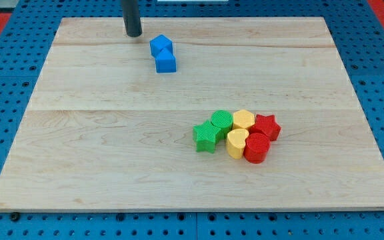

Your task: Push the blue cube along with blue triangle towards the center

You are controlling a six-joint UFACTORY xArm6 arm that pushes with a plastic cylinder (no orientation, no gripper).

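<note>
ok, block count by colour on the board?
Blue: 2, the blue cube and the blue triangle, touching, just right of my tip
Green: 2, green star, green cylinder
Yellow: 2, yellow block, yellow heart
Red: 2, red star, red cylinder
Total: 8

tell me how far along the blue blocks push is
Done: the blue cube and blue triangle sit touching, paired. In hand: my tip stands just to their upper left, apart from them. Left: both remain near the board's top edge, short of the center.
</note>
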